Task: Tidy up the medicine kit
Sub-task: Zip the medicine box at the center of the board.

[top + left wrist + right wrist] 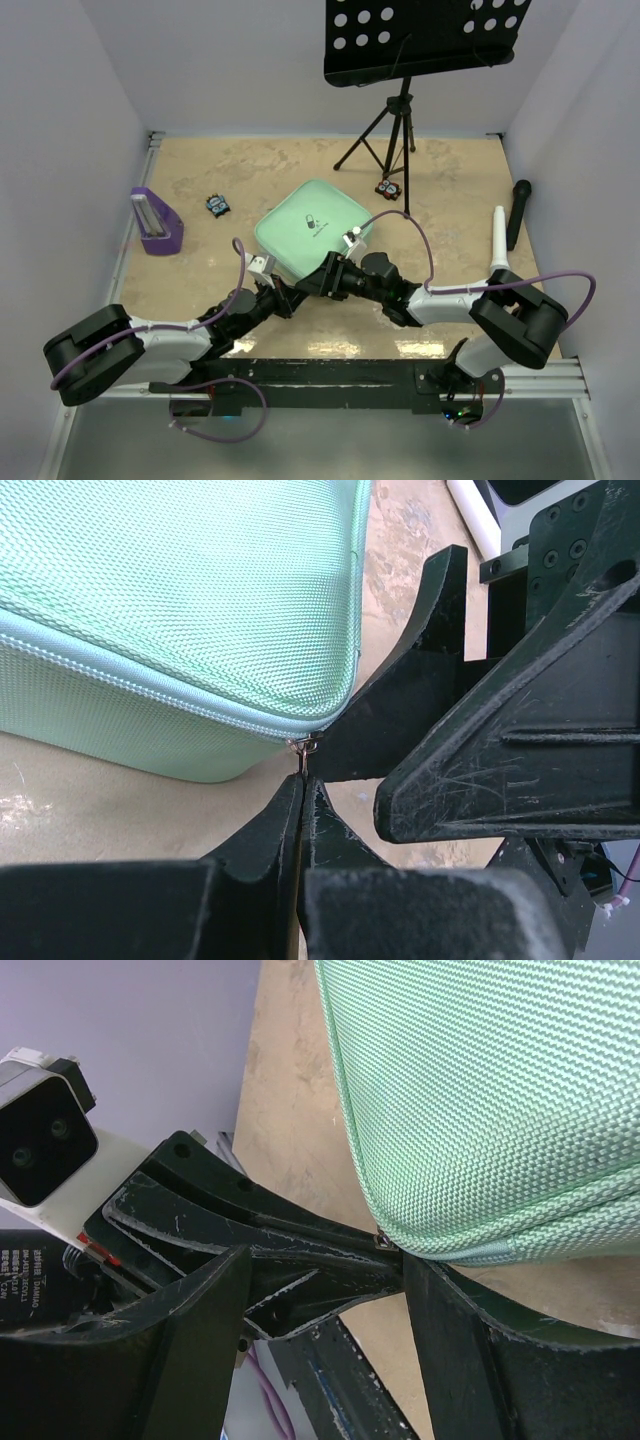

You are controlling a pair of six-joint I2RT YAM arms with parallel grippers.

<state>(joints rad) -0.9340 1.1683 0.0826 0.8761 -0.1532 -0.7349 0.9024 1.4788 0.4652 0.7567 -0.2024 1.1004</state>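
On the beige surface (200,180), the zipped medicine kit (312,228) lies centrally. It is probably light and soft-sided, best worked by its zipper pull (305,746). The left end effector (303,778) is pinched shut, apparently on that pull; the right end effector (328,1260) gapes wide alongside.

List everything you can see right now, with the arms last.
medicine kit: one, mint green, table centre, zipped shut
zipper pull: one, metal, kit's near corner
purple stand: one, purple, left of the kit
small patterned items: two, black with coloured marks, one between purple stand and kit, one by the tripod feet
music stand: one, black, back of table
microphone: one, black, far right
white tube: one, white, beside the microphone
left gripper: black, shut, appears to pinch the zipper pull
right gripper: black, open, straddling the left gripper's tips
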